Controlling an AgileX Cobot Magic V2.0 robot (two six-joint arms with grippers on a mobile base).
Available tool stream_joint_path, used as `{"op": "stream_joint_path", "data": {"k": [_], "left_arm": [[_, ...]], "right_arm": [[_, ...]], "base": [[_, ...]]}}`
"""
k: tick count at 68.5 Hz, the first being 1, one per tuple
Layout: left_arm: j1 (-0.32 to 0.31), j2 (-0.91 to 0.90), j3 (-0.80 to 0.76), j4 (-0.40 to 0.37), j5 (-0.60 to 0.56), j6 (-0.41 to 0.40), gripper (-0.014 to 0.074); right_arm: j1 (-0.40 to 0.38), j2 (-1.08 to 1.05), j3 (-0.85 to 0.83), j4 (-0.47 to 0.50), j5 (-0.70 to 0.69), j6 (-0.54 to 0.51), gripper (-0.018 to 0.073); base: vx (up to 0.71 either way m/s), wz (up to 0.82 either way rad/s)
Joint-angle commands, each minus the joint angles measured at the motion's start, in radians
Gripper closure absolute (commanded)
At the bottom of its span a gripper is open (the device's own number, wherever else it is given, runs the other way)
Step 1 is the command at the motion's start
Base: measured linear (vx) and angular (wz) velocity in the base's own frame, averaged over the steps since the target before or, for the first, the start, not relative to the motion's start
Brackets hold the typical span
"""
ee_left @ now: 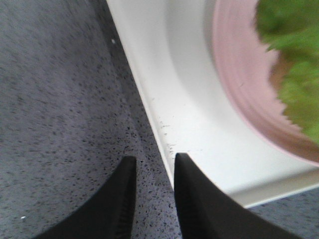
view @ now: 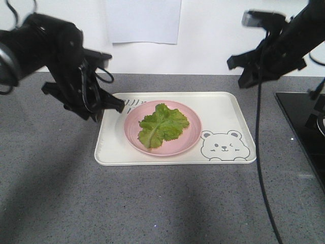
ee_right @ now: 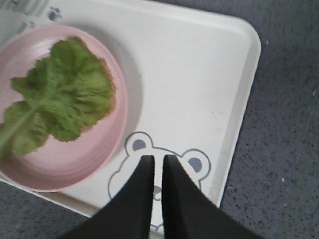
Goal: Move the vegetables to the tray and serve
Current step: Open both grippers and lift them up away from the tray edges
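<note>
Lettuce (view: 162, 124): mid-green, paler veins. Plate (view: 133, 133): pink. Tray (view: 223, 109): cream-white, grey bear face (view: 221, 146) printed near corner. Counter (view: 152, 203): speckled grey. Both grippers: black.

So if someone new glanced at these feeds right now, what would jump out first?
The green lettuce lying on the round pink plate, which sits in the middle of the cream bear-print tray on the grey counter. Next, the two black arms: the left claw hangs at the tray's left edge, the right claw is raised over the bear face.
</note>
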State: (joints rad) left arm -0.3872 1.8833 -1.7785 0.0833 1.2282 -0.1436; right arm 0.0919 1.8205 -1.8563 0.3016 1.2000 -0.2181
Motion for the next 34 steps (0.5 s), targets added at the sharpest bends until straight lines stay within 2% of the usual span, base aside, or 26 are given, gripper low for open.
{"op": "stream_joint_path", "data": {"k": [1, 10, 21, 29, 34], "left_arm": [[-0.007, -0.141, -0.031, -0.010, -0.084, -0.006, 0.0397], [-0.007, -0.279, -0.028, -0.057, -0.192, -0.007, 0.0397], [-0.008, -0.459, -0.028, -0.083, -0.305, 0.005, 0.0404], [-0.008, -0.569, -0.028, -0.083, -0.338, 0.048, 0.0463], [-0.008, -0.633, -0.028, -0.083, -0.350, 0.091, 0.0516]], "right_arm": [[-0.002, -0.125, -0.033, 0.087, -0.059, -0.083, 0.0569], [-0.002, -0.232, -0.029, 0.172, -0.096, -0.173, 0.0567], [-0.002, -0.374, -0.029, 0.210, -0.115, -0.276, 0.0564], [-0.002, -0.475, -0.024, 0.207, -0.110, -0.325, 0.0564], [-0.002, -0.553, 0.042, 0.210, -0.158, -0.340, 0.0564]], "base": [[0.00, 0.00], [0.00, 0.00], [0.00, 0.00], [0.00, 0.00], [0.00, 0.00]]}}
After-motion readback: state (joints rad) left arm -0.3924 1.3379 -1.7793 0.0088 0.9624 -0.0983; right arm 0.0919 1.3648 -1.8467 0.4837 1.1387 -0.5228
